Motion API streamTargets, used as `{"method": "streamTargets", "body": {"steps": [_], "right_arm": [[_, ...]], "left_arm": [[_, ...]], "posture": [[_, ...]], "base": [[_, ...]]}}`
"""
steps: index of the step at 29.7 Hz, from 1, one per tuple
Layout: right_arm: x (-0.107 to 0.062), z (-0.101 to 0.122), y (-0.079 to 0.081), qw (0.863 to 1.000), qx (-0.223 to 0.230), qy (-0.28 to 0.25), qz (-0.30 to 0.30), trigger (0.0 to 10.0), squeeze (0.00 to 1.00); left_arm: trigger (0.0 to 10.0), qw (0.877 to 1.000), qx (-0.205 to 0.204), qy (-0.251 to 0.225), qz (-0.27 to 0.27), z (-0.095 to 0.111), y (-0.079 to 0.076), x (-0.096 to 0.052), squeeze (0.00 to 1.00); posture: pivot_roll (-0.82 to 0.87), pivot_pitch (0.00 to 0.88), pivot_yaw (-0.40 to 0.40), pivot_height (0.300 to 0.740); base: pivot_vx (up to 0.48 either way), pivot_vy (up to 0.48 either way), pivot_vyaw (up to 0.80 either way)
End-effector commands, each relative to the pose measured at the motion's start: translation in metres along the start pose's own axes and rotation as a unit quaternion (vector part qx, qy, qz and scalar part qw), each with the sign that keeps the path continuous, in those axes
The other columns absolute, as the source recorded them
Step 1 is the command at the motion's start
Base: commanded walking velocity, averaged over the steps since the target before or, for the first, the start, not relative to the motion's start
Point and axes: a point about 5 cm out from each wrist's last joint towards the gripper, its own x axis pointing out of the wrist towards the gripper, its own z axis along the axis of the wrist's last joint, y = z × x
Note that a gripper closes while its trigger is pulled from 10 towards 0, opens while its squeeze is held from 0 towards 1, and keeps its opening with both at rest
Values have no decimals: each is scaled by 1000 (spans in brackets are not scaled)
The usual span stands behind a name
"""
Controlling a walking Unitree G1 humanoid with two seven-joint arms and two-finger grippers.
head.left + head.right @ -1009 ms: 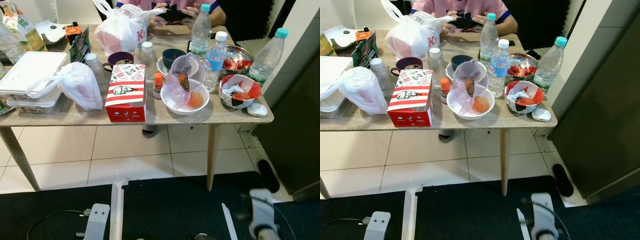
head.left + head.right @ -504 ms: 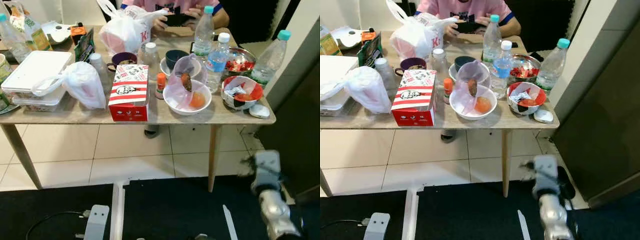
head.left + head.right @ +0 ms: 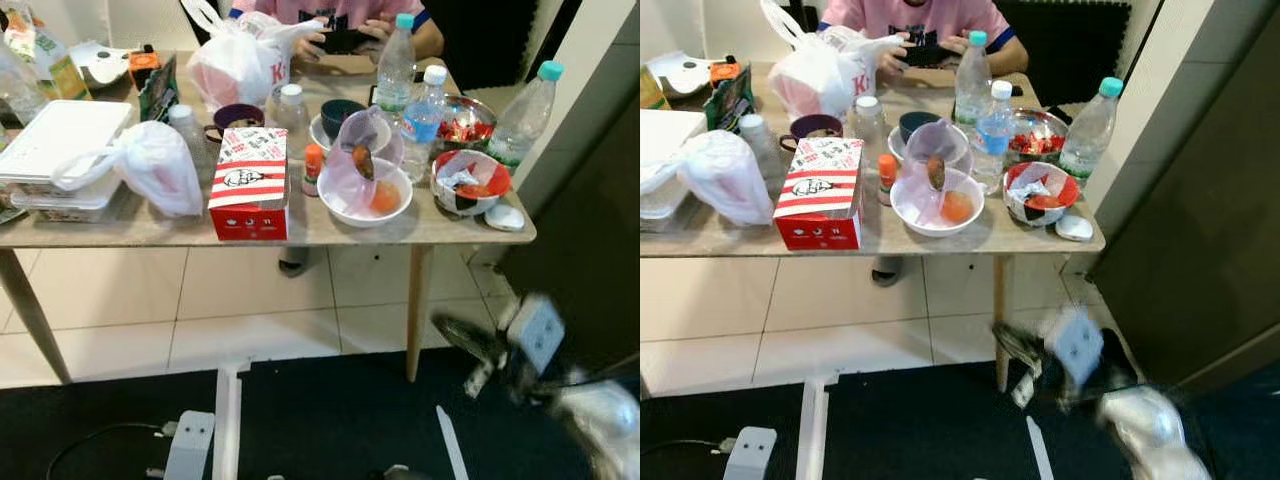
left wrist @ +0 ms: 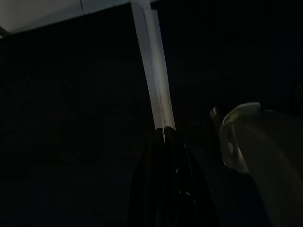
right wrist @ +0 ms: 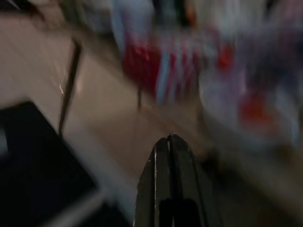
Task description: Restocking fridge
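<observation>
Your right pincer (image 3: 1025, 368) hangs blurred in front of the worktop's (image 3: 880, 240) near right corner, a little higher than the worktop, fingers pressed together in its wrist view and empty. Your left pincer (image 4: 164, 137) sits idle in the dark over the black mat, fingers also together.

The restocking goods all stand ahead of the right pincer, on the worktop, so the right arm is the nearer one. Closest to that corner is the red-rimmed paper bowl (image 3: 1036, 194) with crumpled wrapping inside; just behind it stand three clear plastic water bottles (image 3: 1087, 130), upright, long axes vertical, smooth and rounded, likely slippery. The white bowl (image 3: 936, 203), holding an orange fruit and a thin plastic bag, sits left of the paper bowl; the striped cardboard box (image 3: 821, 193) lies further left.

A person sits at the worktop's far edge.
</observation>
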Motion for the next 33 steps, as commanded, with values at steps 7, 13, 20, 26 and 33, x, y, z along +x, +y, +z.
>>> {"method": "streamTargets", "body": {"steps": [7, 13, 20, 26, 33], "right_arm": [[35, 3, 3, 994, 35, -25, -99, 10000, 0], [56, -12, -2, 975, 77, 16, -206, 10000, 75], [67, -31, -13, 956, 98, 62, -271, 10000, 1000], [83, -38, -17, 944, 156, 56, -286, 10000, 1000], [110, -23, -16, 947, 209, 7, -245, 10000, 0]], "left_arm": [[10000, 1000, 10, 15, 0, -7, 5, -2, 0], [10000, 1000, 15, 15, -1, -6, 4, -2, 0], [10000, 1000, 20, 11, -2, -3, 5, -1, 0], [10000, 1000, 17, 8, -2, -1, 5, 0, 0], [10000, 1000, 16, 5, -2, 0, 3, 0, 0]], "posture": [[-65, 118, -17, 740], [-57, 122, -5, 740], [-54, 123, -4, 740], [-46, 128, -8, 740], [-27, 131, -17, 740]], "base": [[0, 0, 0], [0, 0, 0], [0, 0, 0], [0, 0, 0], [0, 0, 0]]}}
